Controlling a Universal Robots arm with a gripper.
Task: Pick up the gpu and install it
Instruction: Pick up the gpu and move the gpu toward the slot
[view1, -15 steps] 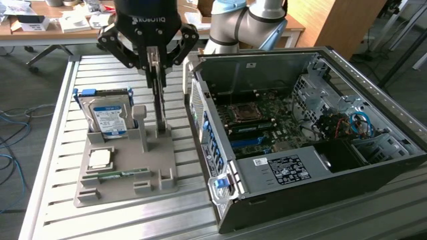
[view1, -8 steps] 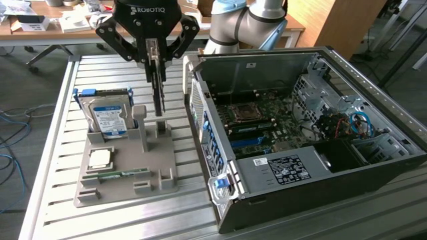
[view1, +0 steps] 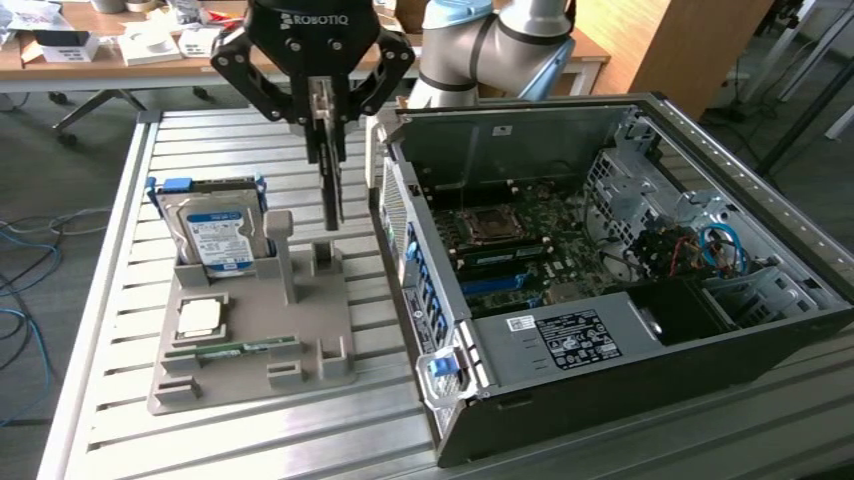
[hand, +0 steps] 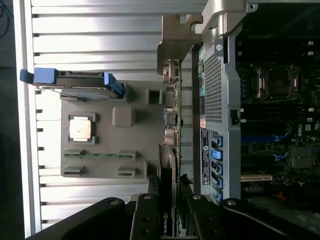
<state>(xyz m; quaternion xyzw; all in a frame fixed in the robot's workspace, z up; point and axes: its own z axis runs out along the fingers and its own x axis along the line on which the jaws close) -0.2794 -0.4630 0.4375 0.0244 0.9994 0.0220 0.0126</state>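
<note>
Over slatted metal table, ROBOTIQ-marked tool grips the gpu.

Slatted metal table, cluttered wooden desk behind, wooden panel, blue cables on grey floor.

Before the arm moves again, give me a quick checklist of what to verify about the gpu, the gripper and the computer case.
1. Grip: gripper is shut on the upper edge of the gpu. Ok.
2. Gpu hangs upright, edge-on. Ok.
3. Gpu's lower edge clear of the grey holder. Ok.
4. Hard drive stands in the holder, apart from the gpu. Ok.
5. Computer case has its side open, motherboard exposed. Ok.
6. Free seat for the card on the motherboard: cannot tell.
</note>
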